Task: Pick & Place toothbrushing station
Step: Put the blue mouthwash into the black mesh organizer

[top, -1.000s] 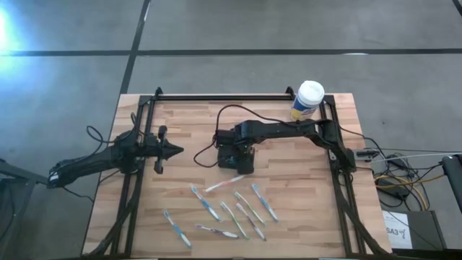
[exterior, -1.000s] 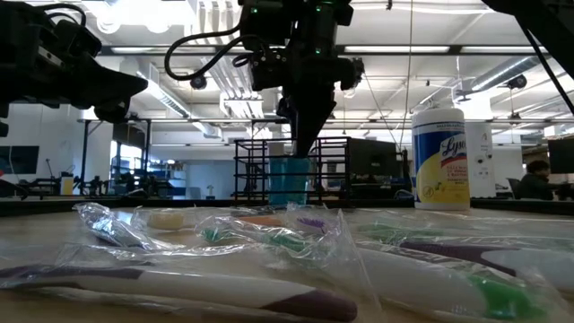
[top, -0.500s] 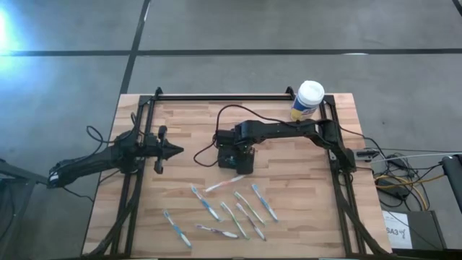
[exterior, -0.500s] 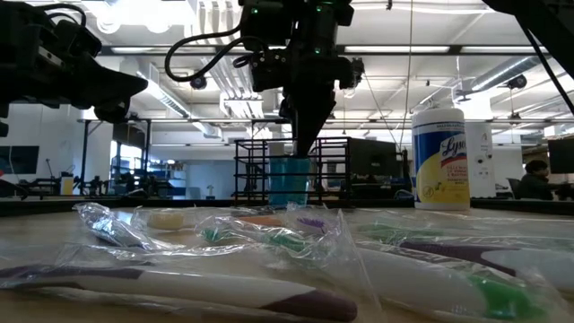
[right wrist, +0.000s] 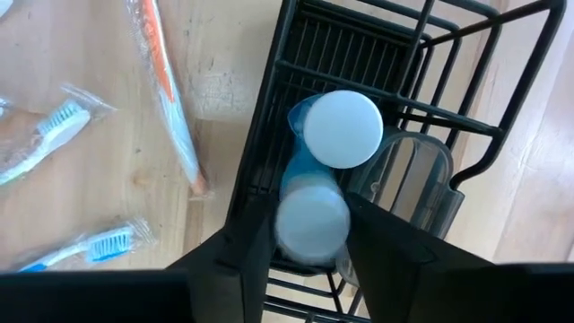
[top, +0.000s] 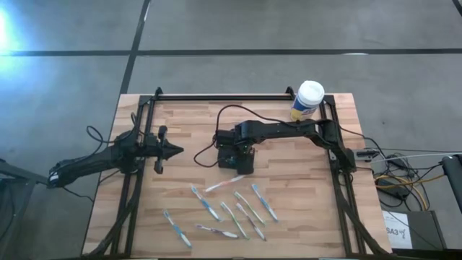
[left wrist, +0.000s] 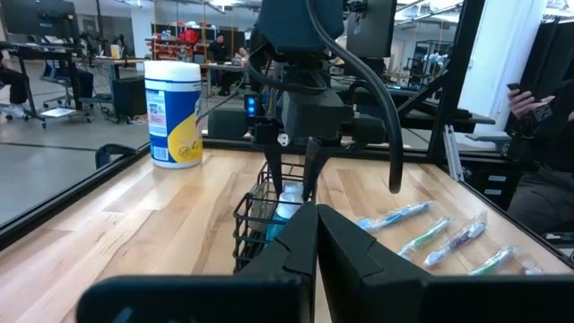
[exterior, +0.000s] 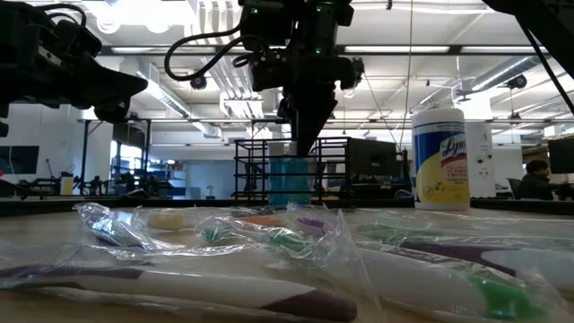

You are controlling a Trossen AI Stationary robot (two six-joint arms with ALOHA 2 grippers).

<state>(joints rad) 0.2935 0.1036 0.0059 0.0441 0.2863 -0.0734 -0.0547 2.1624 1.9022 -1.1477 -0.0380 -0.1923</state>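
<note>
The black mesh holder box (top: pixel 237 159) stands on its base mid-table; it also shows in the right wrist view (right wrist: pixel 269 144) and the left wrist view (left wrist: pixel 253 220). Two blue tubes with white caps stand in it. My right gripper (right wrist: pixel 311 235) points down into the box and is opening around the nearer tube (right wrist: pixel 311 224); the other tube's cap (right wrist: pixel 343 128) is beside it. My left gripper (top: pixel 175 150) is shut and empty to the left of the box, pointing at it. My right gripper is letting go of the blue tube at its white cap end (right wrist: pixel 311 208), its two fingers one on each side. The fingers (left wrist: pixel 273 166) come from above, pointing down into the box. The tube stands upright inside the box; its lower end is hidden by the mesh.
Several wrapped toothbrushes (top: pixel 231 206) lie on the table's near half, one (right wrist: pixel 166 81) just beside the box. A white-lidded, yellow-labelled canister (top: pixel 308 100) stands at the far right corner. Black frame rails (top: pixel 137 180) run along the table's sides.
</note>
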